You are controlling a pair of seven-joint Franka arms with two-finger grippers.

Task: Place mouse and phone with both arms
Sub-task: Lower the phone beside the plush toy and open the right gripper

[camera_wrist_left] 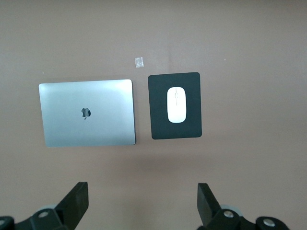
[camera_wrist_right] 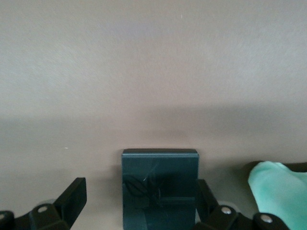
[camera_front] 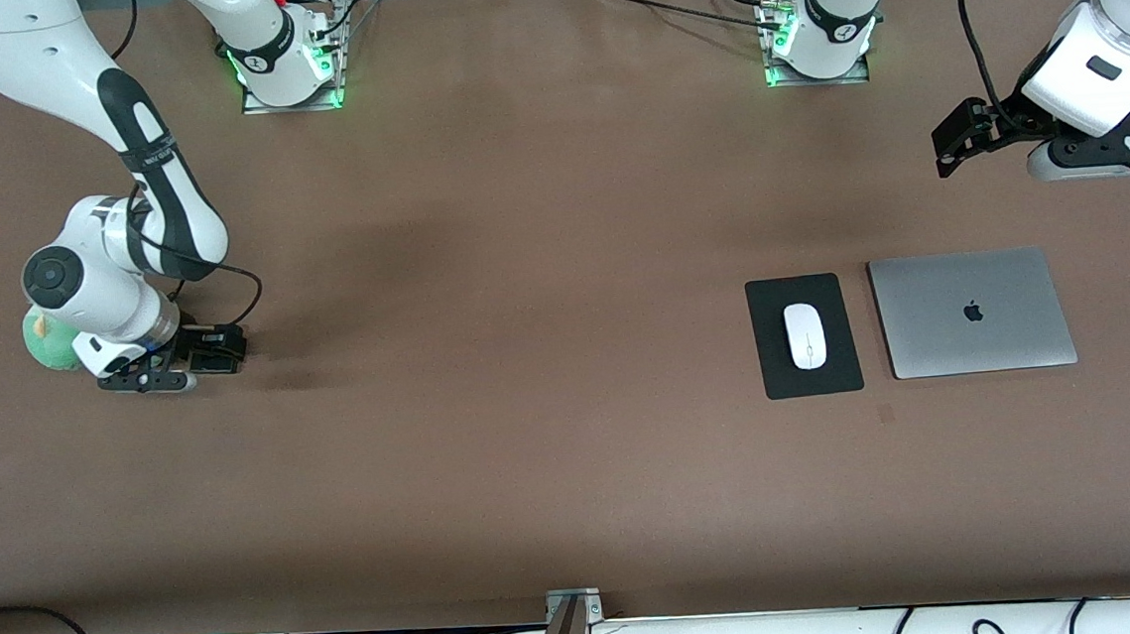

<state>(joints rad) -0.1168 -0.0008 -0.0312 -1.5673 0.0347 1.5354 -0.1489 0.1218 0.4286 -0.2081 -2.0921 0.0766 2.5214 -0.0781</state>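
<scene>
The mouse (camera_front: 806,335) lies on a black pad (camera_front: 806,380), toward the left arm's end of the table (camera_front: 537,478) and about midway between the near and far edges. Its long axis runs near to far, with the thin line down its middle. It sits roughly centred on the pad, touching nothing else; the left wrist view shows the mouse (camera_wrist_left: 176,104) and pad (camera_wrist_left: 160,105) the same way. Just beside the pad, closer to the left arm's edge, rests a closed grey laptop (camera_front: 970,311), apart from the pad by a narrow strip of table.

At the right arm's end, at about the same depth, the right gripper (camera_front: 214,349) is low above the table surface. In the right wrist view the phone (camera_wrist_right: 159,189) stands between its fingers (camera_wrist_right: 72,196); one finger is by the phone's edge, the other stands off from it, so the phone is not clamped. A green soft thing (camera_front: 48,341) sits just beside that gripper, close to the table's end edge.

Farther back, the left gripper (camera_front: 955,140) hangs in the air over the table near the left arm's edge, above and farther than the laptop. Its fingers (camera_wrist_left: 76,201) are spread wide and hold nothing. The arm waits there.
</scene>
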